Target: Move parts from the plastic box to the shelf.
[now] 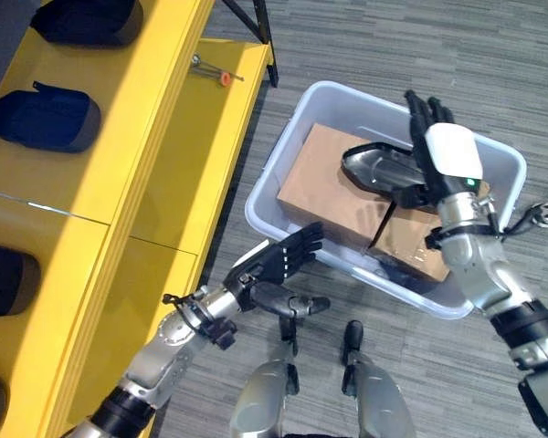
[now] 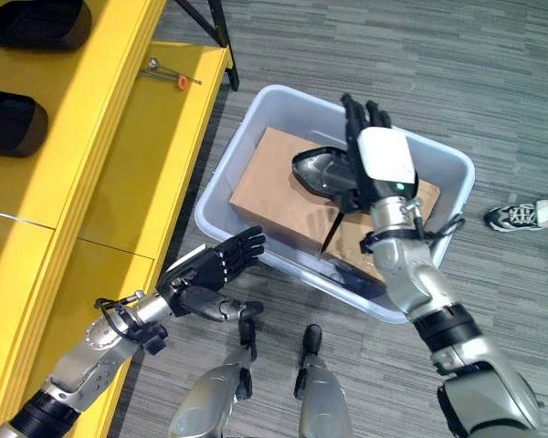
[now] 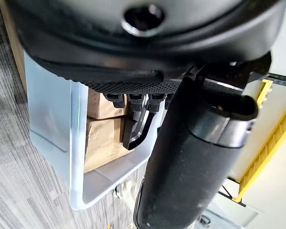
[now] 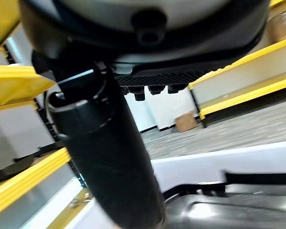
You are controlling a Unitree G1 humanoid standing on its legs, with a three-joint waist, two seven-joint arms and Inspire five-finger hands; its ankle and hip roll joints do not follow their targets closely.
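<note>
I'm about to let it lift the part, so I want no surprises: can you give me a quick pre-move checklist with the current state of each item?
1. Dark part reachable on the cardboard boxes in the plastic box: ok.
2. Right hand at the part: ok.
3. Right hand's grip on it: not yet, fingers open.
4. Left hand open, beside the box's near wall: ok.
5. Free spot on the yellow shelf: ok.
6. Small tool on the shelf lies apart from that spot: ok.

Head eyes look steeply down, sharing the plastic box (image 1: 283,155); wrist cameras peer closely along their hands.
</note>
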